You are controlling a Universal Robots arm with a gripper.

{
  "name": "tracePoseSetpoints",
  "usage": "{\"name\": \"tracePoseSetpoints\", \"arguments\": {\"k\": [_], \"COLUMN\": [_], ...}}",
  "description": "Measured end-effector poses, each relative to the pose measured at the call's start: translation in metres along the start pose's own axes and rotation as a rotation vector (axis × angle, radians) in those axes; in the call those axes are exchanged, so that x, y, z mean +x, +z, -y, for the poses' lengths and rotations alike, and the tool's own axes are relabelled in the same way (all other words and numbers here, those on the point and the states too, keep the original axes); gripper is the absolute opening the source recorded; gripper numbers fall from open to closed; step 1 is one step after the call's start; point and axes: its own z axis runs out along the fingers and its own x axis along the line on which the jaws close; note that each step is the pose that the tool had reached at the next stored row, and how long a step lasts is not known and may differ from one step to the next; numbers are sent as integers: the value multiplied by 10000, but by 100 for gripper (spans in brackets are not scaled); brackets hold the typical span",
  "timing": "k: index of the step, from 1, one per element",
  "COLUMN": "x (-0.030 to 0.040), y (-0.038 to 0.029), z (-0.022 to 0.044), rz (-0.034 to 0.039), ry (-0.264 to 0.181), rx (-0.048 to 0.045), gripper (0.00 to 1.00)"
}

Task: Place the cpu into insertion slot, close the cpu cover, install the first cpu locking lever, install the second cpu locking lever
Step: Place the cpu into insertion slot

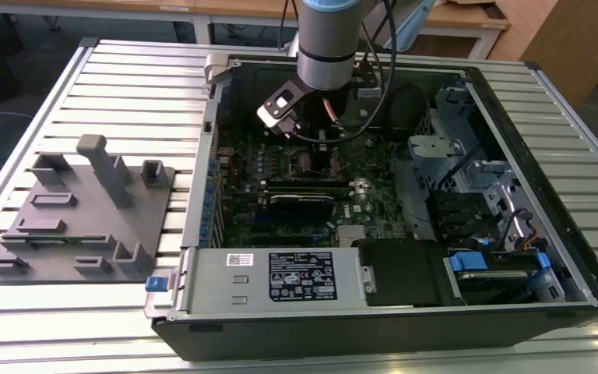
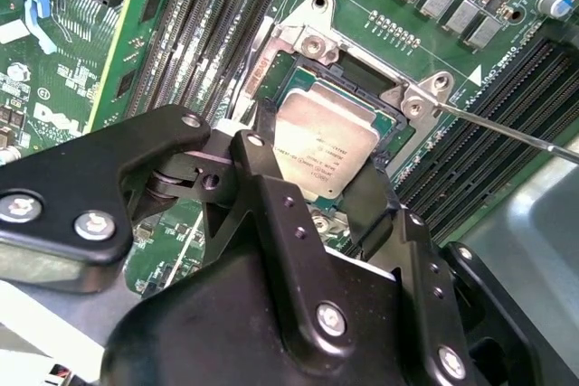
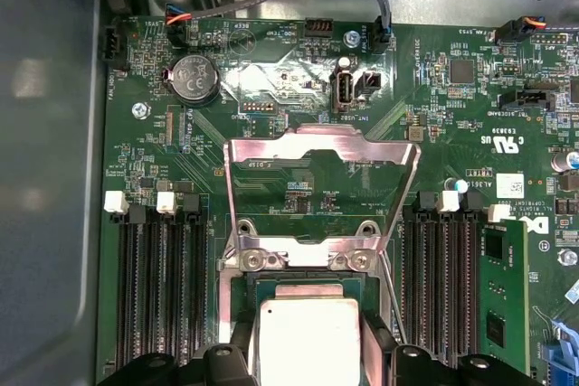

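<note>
Cpu: small flat square, silvery lid up, at the insertion slot, edges squared to the socket walls. Whether it is fully seated or just above the contacts, I cannot tell.

Handling, as a judgement: light and rigid. The metal lid looks slick and the underside is likely delicate. The socket contacts bend easily, so it wants level travel and no sliding. Best hold is on two opposite side edges, never the faces.

Gripper: black fingers clenched on the cpu, one against each of two opposite edges. The first wrist view shows the same flanking.

Cpu cover: swung open, standing up off its hinge beyond the socket. A locking lever is unlatched and angles away as a thin wire.

Memory slots flank the socket on both sides of the green motherboard.

Exterior view: the arm reaches down into the open computer case. A grey fixture tray sits at the exterior view's left.
</note>
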Motion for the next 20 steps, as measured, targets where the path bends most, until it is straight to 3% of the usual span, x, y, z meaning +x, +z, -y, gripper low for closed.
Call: {"name": "tracePoseSetpoints", "arguments": {"k": [10, 20], "x": [1, 1], "y": [-47, -51], "z": [-4, -3], "rz": [-7, -7], "ry": [-1, 0], "rx": [-4, 30], "gripper": [54, 54]}}
